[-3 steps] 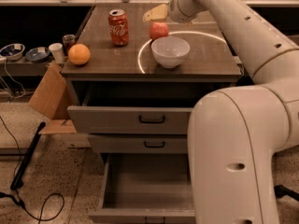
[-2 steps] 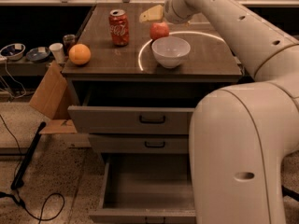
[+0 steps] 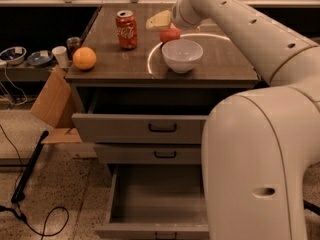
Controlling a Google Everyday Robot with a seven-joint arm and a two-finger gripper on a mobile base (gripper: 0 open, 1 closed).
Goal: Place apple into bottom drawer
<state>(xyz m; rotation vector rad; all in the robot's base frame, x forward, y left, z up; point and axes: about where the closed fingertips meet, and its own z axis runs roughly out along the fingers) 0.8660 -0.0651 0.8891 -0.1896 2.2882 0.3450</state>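
Big white arm (image 3: 260,149) across the right side, stretched over the cabinet top (image 3: 225,66). Below, bottom drawer (image 3: 150,204) standing wide open. On top, white bowl (image 3: 182,54), then gripper (image 3: 161,23) right at the apple (image 3: 170,34), just behind the bowl; fully open. Seems firm, smooth, light, round enough to roll; best taken across the middle, squeezed gently to avoid bruising, and lifted clear of the bowl's rim

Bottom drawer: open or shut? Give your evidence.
Open: the bottom drawer is pulled out, its grey interior exposed. The gripper is over the tabletop, at the apple.
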